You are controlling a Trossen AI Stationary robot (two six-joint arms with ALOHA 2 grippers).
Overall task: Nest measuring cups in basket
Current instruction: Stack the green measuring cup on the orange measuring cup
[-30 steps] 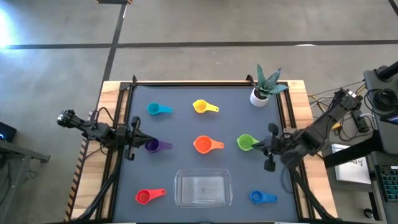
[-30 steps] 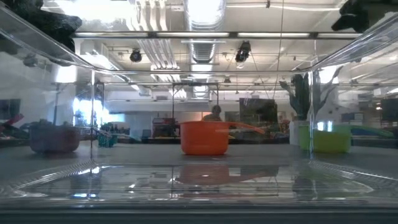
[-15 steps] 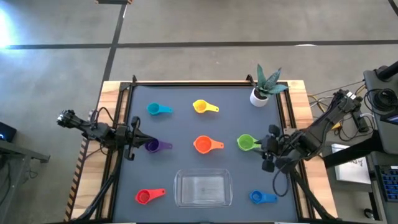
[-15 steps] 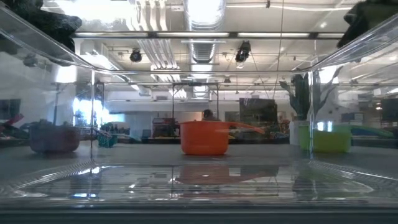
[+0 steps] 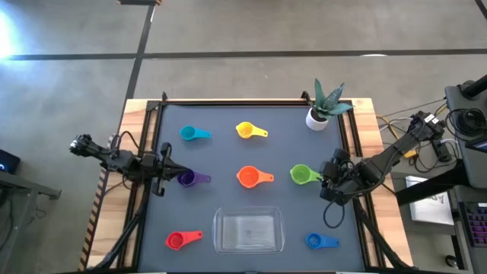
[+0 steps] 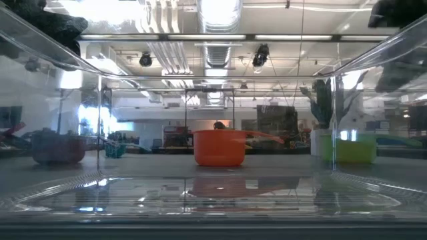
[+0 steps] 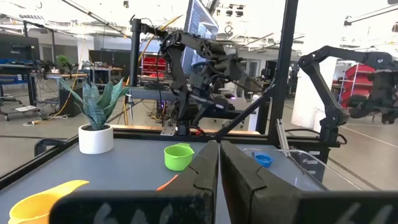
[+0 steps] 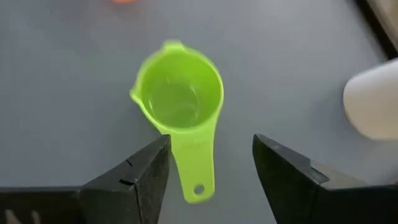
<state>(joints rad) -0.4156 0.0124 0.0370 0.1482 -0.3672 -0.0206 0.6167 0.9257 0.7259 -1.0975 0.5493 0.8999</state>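
Seven measuring cups rest on their bases on the dark mat: teal (image 5: 195, 134), yellow (image 5: 247, 131), purple (image 5: 190, 178), orange (image 5: 249, 177), green (image 5: 302, 174), red (image 5: 178, 240) and blue (image 5: 318, 241). The clear basket (image 5: 249, 230) stands at the near middle. My right gripper (image 8: 211, 149) is open just right of the green cup (image 8: 180, 93). Its fingers stand on either side of the cup's handle (image 8: 198, 171) without touching it. My left gripper (image 7: 219, 165) is shut beside the purple cup at the mat's left edge.
A white pot with a spiky plant (image 5: 319, 114) stands at the far right corner of the mat. Black frame rails (image 5: 148, 152) run along the mat's left and right sides. Bare mat lies between the cups.
My right gripper has turned at the wrist and settled lower beside the green cup's handle. The cups and the basket have kept their places.
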